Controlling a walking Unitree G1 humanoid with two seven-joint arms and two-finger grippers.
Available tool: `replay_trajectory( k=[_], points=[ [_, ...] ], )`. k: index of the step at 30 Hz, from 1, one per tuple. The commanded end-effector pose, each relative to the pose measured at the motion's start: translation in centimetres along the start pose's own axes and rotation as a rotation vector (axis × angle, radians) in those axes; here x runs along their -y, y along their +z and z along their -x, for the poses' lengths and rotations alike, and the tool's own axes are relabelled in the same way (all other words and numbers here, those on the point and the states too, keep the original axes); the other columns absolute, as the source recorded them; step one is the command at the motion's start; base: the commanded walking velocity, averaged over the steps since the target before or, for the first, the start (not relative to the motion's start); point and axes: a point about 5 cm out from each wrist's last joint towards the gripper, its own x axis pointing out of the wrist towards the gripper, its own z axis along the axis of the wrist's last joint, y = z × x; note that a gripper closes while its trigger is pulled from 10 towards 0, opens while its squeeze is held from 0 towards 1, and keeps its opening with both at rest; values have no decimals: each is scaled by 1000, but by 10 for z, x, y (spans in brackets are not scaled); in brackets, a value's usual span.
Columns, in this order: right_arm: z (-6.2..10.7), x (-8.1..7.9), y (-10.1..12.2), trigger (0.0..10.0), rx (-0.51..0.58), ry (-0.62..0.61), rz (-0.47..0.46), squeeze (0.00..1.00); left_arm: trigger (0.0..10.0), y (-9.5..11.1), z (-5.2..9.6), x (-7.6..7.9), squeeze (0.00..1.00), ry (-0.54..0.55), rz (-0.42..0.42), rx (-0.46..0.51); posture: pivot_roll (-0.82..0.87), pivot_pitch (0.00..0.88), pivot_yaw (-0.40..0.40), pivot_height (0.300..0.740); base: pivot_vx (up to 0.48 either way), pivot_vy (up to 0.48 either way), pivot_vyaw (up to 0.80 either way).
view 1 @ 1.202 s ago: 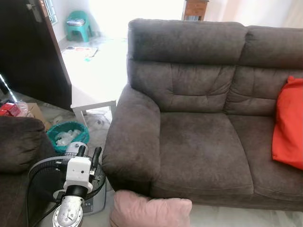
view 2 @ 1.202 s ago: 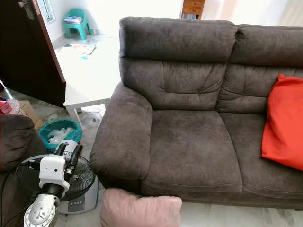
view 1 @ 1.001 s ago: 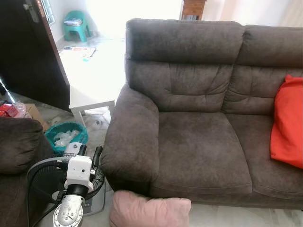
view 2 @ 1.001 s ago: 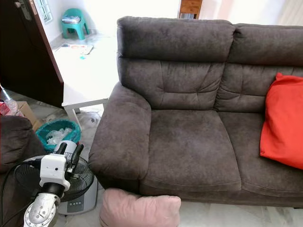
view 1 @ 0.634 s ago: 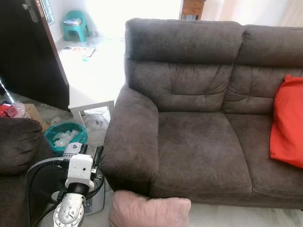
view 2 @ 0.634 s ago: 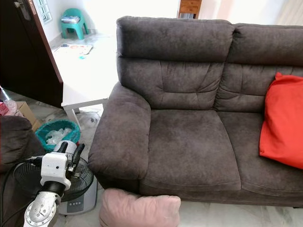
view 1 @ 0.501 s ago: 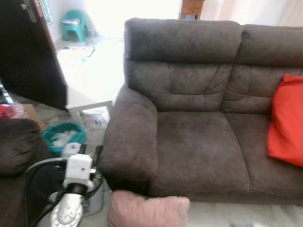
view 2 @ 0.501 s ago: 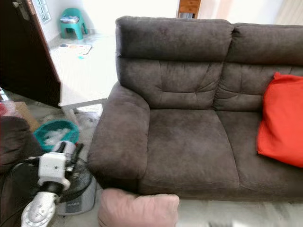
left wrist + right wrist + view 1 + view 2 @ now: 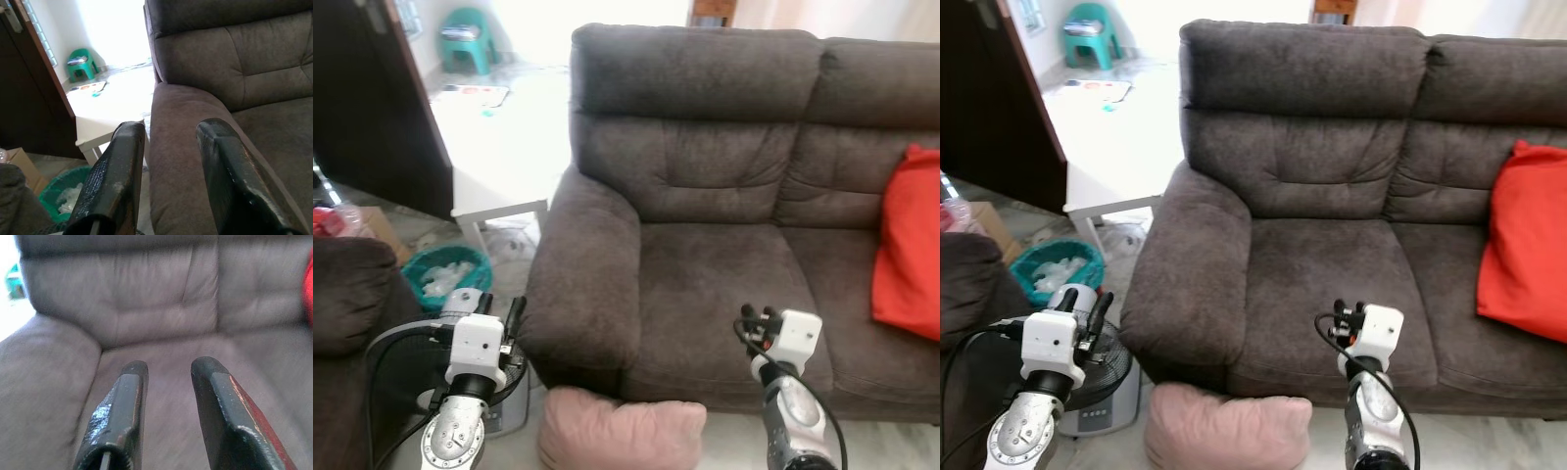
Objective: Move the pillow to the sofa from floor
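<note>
Since the earlier frames, the right end effector (image 9: pixel 1344 315) has risen into view in front of the sofa (image 9: pixel 1332 264), over the front part of its left seat cushion; its two black fingers (image 9: pixel 122 406) stand parted with nothing between them. Left end effector (image 9: pixel 496 311) hovers much as before, beside the sofa's left armrest and above a fan (image 9: pixel 401 362), fingers (image 9: pixel 115 171) likewise apart and empty.

Pink pillow (image 9: pixel 1229 426) lies on the floor against the sofa's front base, under the left armrest corner and the left end of the seat edge, between the two arms. Its lower part is cut off by the frame edge.

On the sofa, the left seat cushion is bare from armrest to centre seam. An orange cushion (image 9: pixel 1523 255) leans against the backrest on the sofa's right seat.

Left of the sofa, a white worktop (image 9: pixel 1111 157) stands just beside the armrest, with a teal basket (image 9: pixel 1053 269) on the floor before it. The fan sits in the narrow gap between the sofa's armrest and a second dark seat (image 9: pixel 347 294) farther left.
</note>
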Motion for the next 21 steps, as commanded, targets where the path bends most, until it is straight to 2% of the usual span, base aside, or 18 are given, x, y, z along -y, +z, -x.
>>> replay_trajectory(
  k=[1, 4, 5, 7, 9, 10, 14, 15, 18, 21],
  points=[
    [5, 7, 2, 10000, 22, -18, 46, 0, 10000, 2, 1, -3, 0, 5, 1, 2, 195, 8, -73, 740, 0, 0, 0],
    [14, 22, 8, 10000, 59, -52, 128, 0, 10000, 3, 2, -3, 0, 3, -2, 2, 192, 14, -75, 740, 0, 0, 0],
    [14, 22, 8, 10000, 59, -52, 128, 0, 10000, 3, 2, -3, 0, 3, -2, 2, 192, 14, -75, 740, 0, 0, 0],
    [28, 35, 14, 10000, 87, -90, 182, 0, 10000, 4, 4, -4, 0, 1, -4, 1, 187, 19, -76, 740, 0, 0, 0],
    [32, 37, 15, 10000, 89, -98, 205, 0, 10000, 4, 4, -4, 0, 0, -4, 1, 184, 23, -75, 740, 0, 0, 0],
    [41, 42, 18, 10000, 101, -111, 233, 0, 10000, 4, 4, -4, 0, -4, -6, 2, 183, 25, -73, 740, 0, 0, 0],
    [53, 47, 23, 10000, 108, -130, 242, 0, 10000, 5, 4, -5, 0, -6, -8, 4, 181, 27, -72, 740, 0, 0, 0],
    [63, 51, 27, 10000, 112, -144, 273, 0, 10000, 6, 3, -5, 0, -9, -10, 7, 177, 29, -68, 740, 0, 0, 0],
    [72, 56, 34, 10000, 119, -151, 292, 0, 10000, 8, 2, -5, 0, -18, -13, 12, 176, 30, -66, 740, 0, 0, 0],
    [80, 61, 43, 10000, 143, -162, 258, 0, 10000, 9, 2, -6, 0, -26, -17, 18, 171, 30, -66, 740, 0, 0, 0]
  ],
)
